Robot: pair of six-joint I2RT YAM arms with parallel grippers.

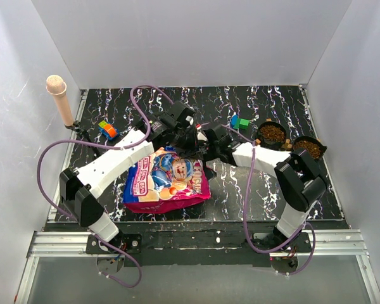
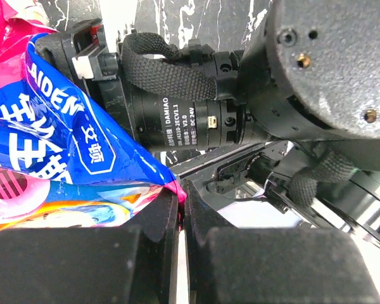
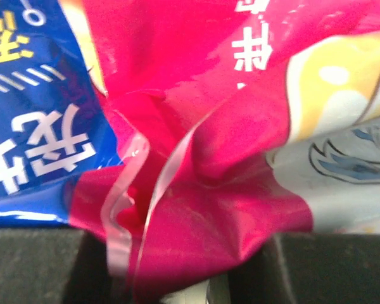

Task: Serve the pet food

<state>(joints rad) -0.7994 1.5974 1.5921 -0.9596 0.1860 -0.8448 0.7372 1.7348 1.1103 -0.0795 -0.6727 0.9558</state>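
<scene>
Bag point(image 1: 166, 180) pinched by left hand point(image 2: 182, 212), right hand point(image 3: 177, 266), seemingly filled bowls point(image 1: 258, 134) at right

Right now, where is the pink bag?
In the top view, the bag lies front-centre on the table, between the left arm and right arm.
</scene>
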